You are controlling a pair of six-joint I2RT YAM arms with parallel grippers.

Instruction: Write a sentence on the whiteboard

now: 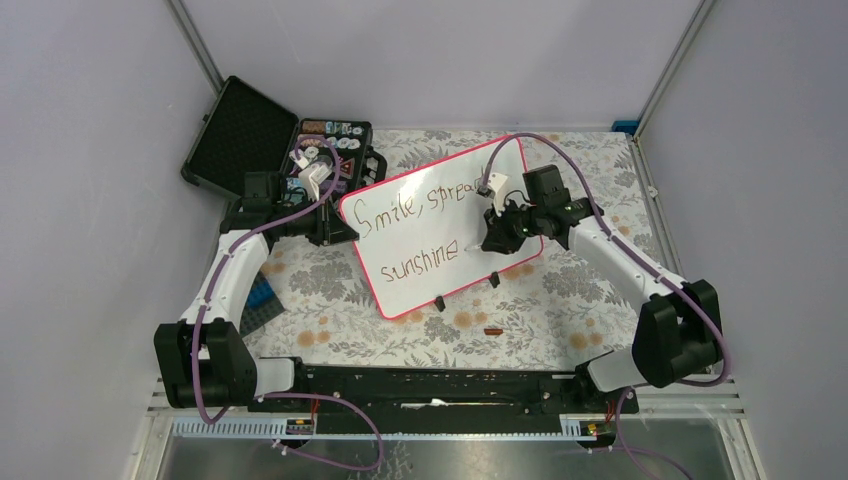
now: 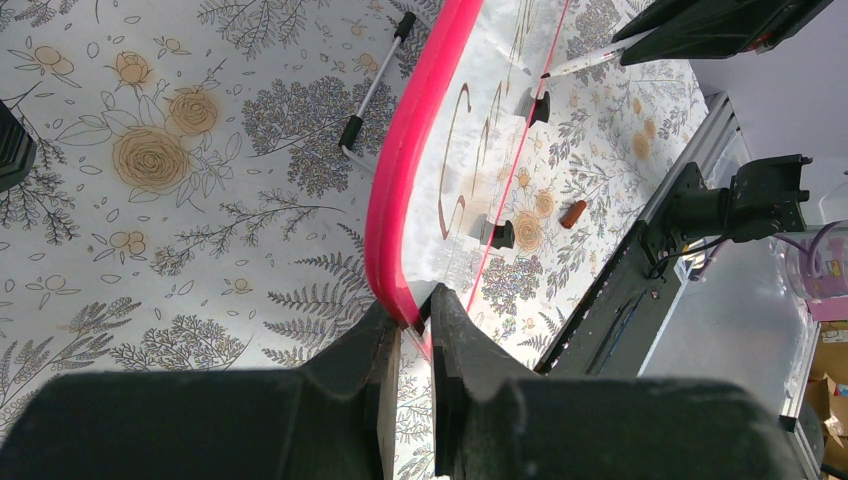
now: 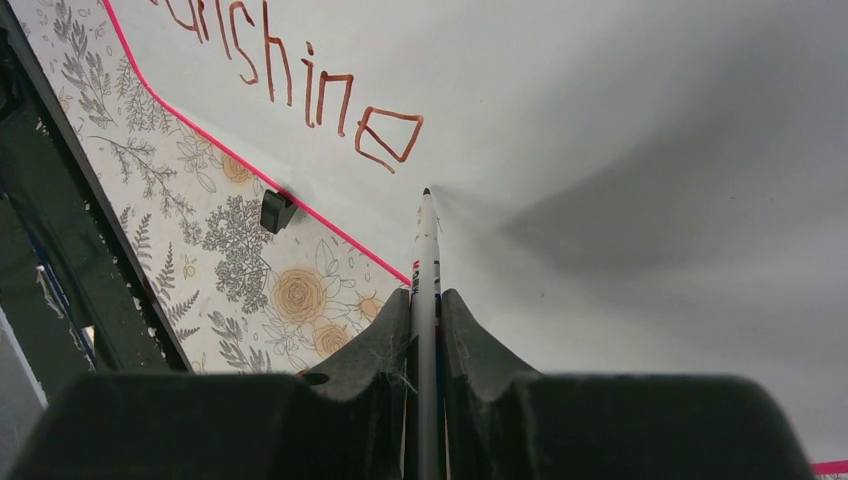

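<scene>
We're looking down the right gripper [image 3: 427, 300], its 2 fingers [image 3: 385, 340] pinched tight on a thin white marker [image 3: 426, 250]. The dark tip sits at the whiteboard [image 3: 620, 120], just below the last "e" of the reddish-brown letters [image 3: 310, 90] "shine". On our left the pink rim [image 3: 215, 142] runs diagonally, 1 black clip foot [image 3: 276, 211] on it, above the flowered tablecloth [image 3: 250, 290].

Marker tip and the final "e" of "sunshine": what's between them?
Only bare whiteboard; the right wrist view shows the marker tip standing apart from the e.
</scene>
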